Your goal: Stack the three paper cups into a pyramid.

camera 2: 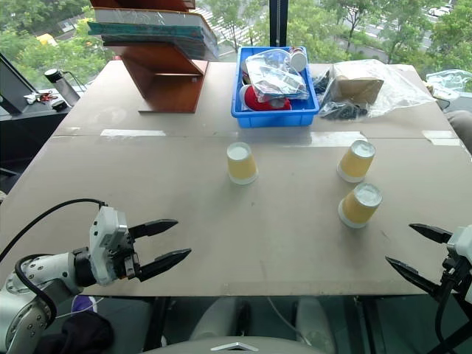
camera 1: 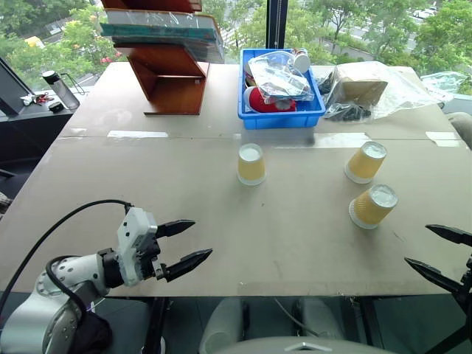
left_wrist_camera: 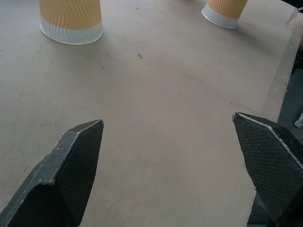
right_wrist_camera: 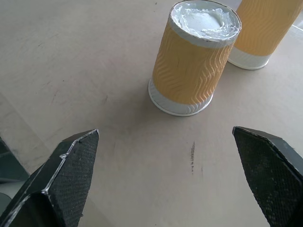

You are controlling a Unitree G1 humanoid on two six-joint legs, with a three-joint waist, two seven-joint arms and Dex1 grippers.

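Three upturned paper cups: one (camera 1: 251,164) mid-surface, two (camera 1: 366,161) (camera 1: 373,206) toward the right edge. Both left gripper (camera 1: 189,242) and right gripper (camera 1: 441,254) hover with fingers spread, empty. A hard squeeze could crush or tip these light cups.

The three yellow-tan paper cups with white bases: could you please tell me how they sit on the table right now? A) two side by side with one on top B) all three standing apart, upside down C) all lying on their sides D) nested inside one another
B: the yellow-tan paper cup nearest the blue bin and the two yellow-tan paper cups on the right each stand alone, white base up, on the grey table.
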